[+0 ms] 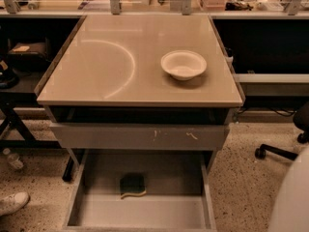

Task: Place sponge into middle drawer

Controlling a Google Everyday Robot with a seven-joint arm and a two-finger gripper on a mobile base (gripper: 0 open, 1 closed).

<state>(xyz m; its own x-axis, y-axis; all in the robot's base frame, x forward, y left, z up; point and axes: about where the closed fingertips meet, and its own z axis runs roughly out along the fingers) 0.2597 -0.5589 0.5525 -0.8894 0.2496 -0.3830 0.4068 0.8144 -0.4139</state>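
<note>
Sponge (133,185), small and rectangular, with its dark green scouring layer uppermost and a strip of pale yellow foam showing along its near edge, lay flat on the floor of the middle drawer (159,210). That drawer, a wide, shallow grey metal tray with low side walls, stood pulled out toward the camera beneath the table. The sponge sat a little left of centre, towards the rear half of the floor, and apart from both side walls.

Camera view, upper part: a square beige table top (96,81) carried a round white bowl (183,64), upright, on its right half. A pale curved mark (126,64) ran across the left half of the surface. Directly under the top was a dark open gap. Below it a grey drawer front panel (120,137) with pale scratch marks sat closed above the open tray.

Camera view, surroundings: a black office chair base (280,151) stood on the speckled floor at the right. A white shoe (12,202) showed at the lower left edge. A pale rounded robot part (292,197) filled the lower right corner.

The gripper lay outside the view; whether it was clenched or released could not be told.
</note>
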